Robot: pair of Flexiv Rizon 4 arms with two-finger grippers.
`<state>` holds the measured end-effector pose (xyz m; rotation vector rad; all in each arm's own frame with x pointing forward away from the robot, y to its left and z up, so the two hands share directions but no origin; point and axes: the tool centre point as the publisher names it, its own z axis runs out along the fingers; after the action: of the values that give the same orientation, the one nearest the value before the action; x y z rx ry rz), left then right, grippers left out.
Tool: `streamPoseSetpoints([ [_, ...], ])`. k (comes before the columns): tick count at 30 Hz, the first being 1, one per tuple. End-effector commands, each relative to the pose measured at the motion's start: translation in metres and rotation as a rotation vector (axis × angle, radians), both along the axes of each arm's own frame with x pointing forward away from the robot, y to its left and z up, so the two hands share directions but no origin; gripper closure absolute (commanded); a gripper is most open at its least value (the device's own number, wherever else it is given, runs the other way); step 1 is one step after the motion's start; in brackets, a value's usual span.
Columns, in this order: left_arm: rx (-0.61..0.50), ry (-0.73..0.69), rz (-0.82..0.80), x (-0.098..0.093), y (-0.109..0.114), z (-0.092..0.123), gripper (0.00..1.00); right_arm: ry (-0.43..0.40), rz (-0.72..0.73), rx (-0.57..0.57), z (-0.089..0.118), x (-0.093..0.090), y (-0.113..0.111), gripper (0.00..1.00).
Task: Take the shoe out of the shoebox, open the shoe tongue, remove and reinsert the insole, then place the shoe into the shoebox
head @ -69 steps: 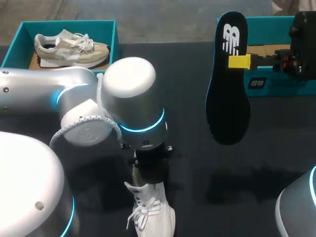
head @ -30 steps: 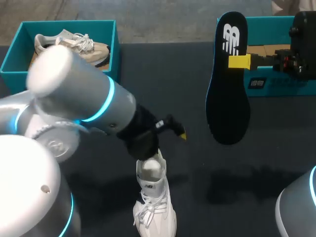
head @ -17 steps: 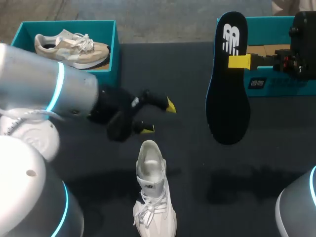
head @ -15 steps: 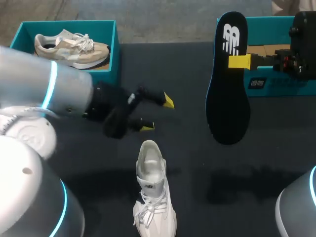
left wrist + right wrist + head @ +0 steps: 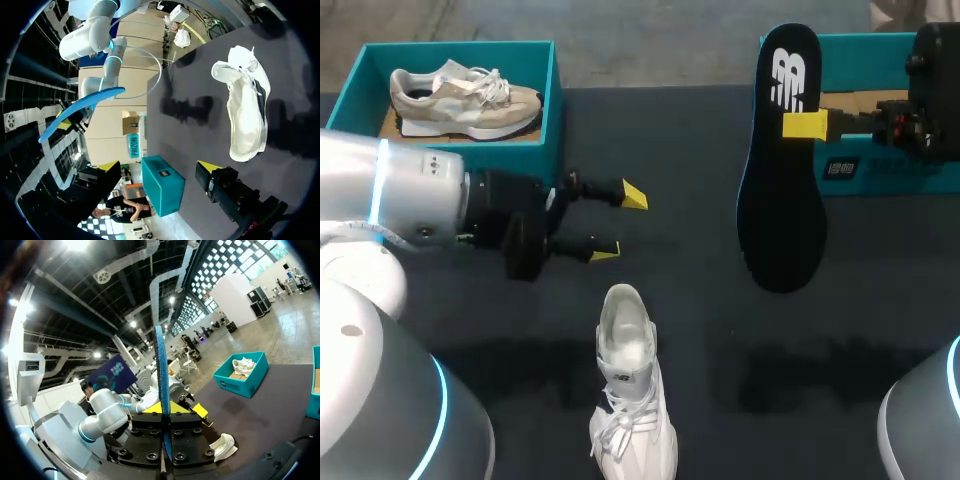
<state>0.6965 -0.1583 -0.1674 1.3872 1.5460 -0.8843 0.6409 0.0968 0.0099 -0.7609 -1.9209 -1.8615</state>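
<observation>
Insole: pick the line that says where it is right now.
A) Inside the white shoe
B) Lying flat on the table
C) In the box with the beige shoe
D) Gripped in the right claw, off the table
D: the insole hangs clamped between the yellow tips of the right claw, clear of the table, while the white shoe lies apart from it on the table.

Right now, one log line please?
left fingers open, off shoe | right fingers shut on insole, held up | shoe on table
</observation>
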Motion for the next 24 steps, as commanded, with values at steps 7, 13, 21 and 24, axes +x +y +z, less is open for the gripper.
streamPoseSetpoints([
  [7,-0.211,-0.125,-0.023,0.016,0.023,0.013,0.00,0.003,-0.001,-0.003,0.000,0.000,0.002,1.00],
  [13,-0.292,-0.176,-0.030,0.026,0.033,0.026,0.00,0.003,-0.001,-0.003,0.000,0.000,0.002,1.00],
  [21,-0.344,-0.180,-0.065,0.040,0.034,0.043,0.00,0.003,-0.001,-0.003,0.000,0.000,0.002,1.00],
  [24,-0.344,-0.180,-0.065,0.040,0.034,0.043,0.00,0.003,-0.001,-0.003,0.000,0.000,0.002,1.00],
])
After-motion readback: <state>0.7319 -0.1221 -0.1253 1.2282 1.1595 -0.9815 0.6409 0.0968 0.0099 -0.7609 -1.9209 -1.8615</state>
